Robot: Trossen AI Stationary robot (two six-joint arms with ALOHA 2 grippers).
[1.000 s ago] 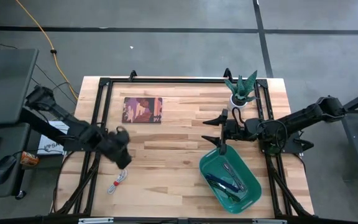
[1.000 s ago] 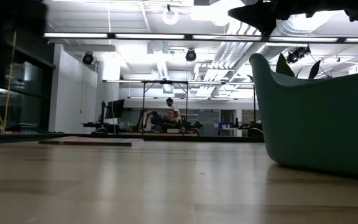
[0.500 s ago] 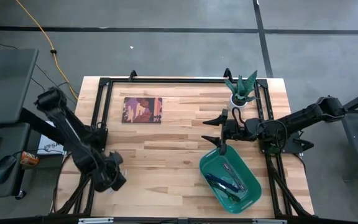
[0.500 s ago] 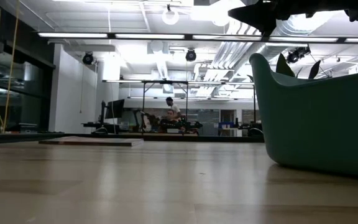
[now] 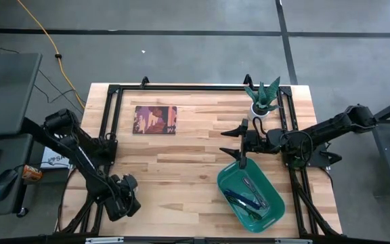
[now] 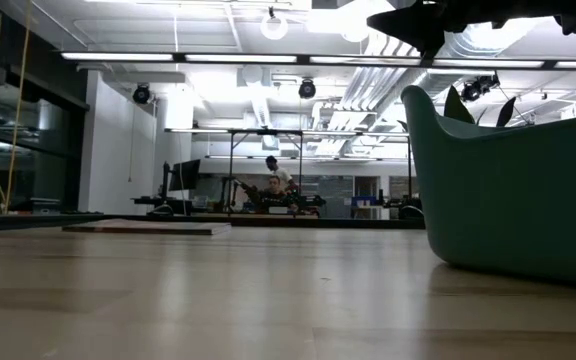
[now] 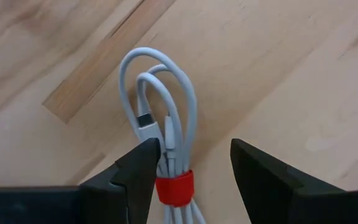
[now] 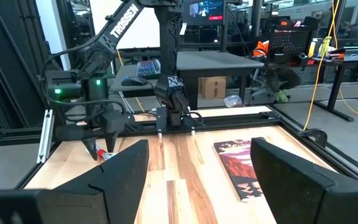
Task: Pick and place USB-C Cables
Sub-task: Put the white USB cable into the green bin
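Note:
The white USB-C cable bundle [image 7: 166, 118], bound with a red tie [image 7: 174, 186], lies flat on the wood. My left gripper [image 7: 194, 149] is open just above it, one finger on each side of the tie end. In the high view this gripper [image 5: 124, 198] covers the bundle near the table's near-left corner. My right gripper [image 5: 241, 150] is open and hangs over the far corner of the teal tub [image 5: 271, 203]. The tub holds a silver-grey bundle [image 5: 252, 186], a dark blue one [image 5: 238, 198] and a green one [image 5: 254, 211]. My left gripper comes from above, fingers pointing down, across the white bundle near its red tie. One finger [image 7: 143, 168] stands right against the bundle's side [image 7: 164, 163]; I cannot tell whether it touches. The other finger is well clear. The bundle lies flat on the table.
A picture card [image 5: 156, 119] lies at the far left of the table and a potted plant [image 5: 263, 99] stands at the far right. Black frame rails [image 5: 107, 122] run along both sides. A yellow cord [image 5: 42, 34] lies on the floor. People sit far behind the table [image 6: 273, 185].
My left arm has swung from the left-middle of the table toward the near edge and come down over the white bundle, which has stayed where it was. My right arm has kept still.

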